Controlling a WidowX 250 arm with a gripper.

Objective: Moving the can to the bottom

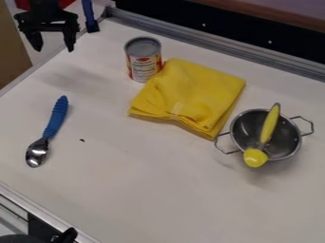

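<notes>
Upright can beside yellow cloth

Can label — print unreadable

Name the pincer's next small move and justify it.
Probably bring the open pincer over the can: the pincer hangs empty at the view's upper left, while the can stands upright beside the yellow cloth, far from the view's bottom edge.

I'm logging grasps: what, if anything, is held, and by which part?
Nothing is held; the hand hangs open at the upper left, apart from the can.
</notes>
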